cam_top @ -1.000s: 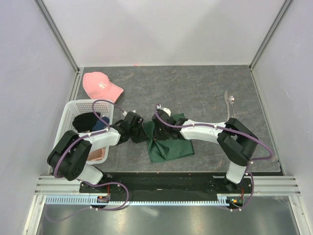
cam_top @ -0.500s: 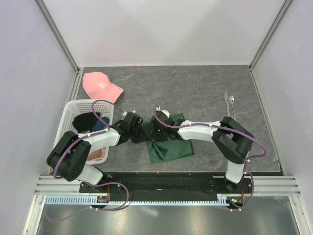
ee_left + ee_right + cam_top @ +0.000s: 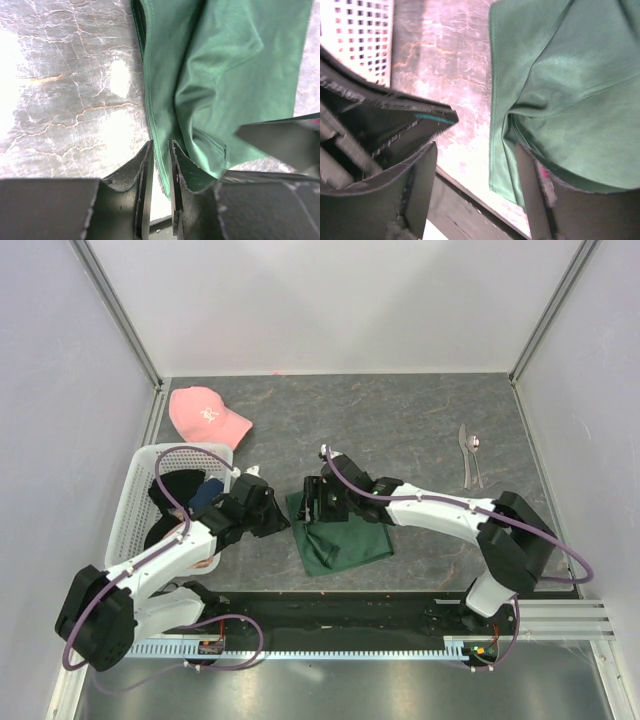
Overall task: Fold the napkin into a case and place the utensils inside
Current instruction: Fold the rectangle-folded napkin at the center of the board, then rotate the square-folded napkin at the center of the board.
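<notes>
Grey tabletop [image 3: 400, 420] carries the part-folded napkin [image 3: 350, 545] near the basket [image 3: 130, 510]. Left pincer [image 3: 161, 147] stands barely apart, right pincer [image 3: 475, 155] wide, both at its basket-side edge. Press that crease flat before fetching the 2 utensils [image 3: 470, 455].

The napkin [image 3: 342, 537], plain dark green cloth, lies folded in layers as a rough rectangle on the worktop [image 3: 400, 420], just right of the white basket [image 3: 140, 502]. Its top layer is rumpled and creased. The 2 utensils [image 3: 470, 454], shiny silver, lie side by side and parallel, well right of the basket. 1 is a spoon [image 3: 477, 444].
</notes>
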{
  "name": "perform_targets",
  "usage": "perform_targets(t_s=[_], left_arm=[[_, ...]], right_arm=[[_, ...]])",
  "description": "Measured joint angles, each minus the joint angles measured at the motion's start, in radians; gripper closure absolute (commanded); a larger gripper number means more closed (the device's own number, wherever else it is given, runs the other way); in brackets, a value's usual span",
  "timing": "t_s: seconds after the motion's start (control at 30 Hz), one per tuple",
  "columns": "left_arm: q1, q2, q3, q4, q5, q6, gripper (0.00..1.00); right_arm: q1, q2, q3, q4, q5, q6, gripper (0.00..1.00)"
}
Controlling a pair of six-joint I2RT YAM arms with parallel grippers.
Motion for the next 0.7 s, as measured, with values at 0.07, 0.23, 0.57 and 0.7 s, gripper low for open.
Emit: perform_targets(t_s=[0.07,0.23,0.57,0.7], left_arm=[[0.000,-0.024,0.000,-0.014,0.004,0.013,0.74],[0.000,-0.026,0.030,-0.041,0.037,0.039,0.74],[0.000,-0.027,0.070,-0.048,0.086,0.047,0.75],[0.000,-0.042,0.070,-0.050,0.086,0.047,0.76]], right_arm=[[-0.014,-0.045,-0.018,-0.001,-0.014,-0.031,0.25],[-0.092,-0.098,-0.101,0.003,-0.068,-0.112,0.23],[-0.132,-0.045,-0.239,0.075,-0.225,-0.187,0.19],[-0.098,-0.010,-0.241,0.136,-0.265,-0.179,0.26]])
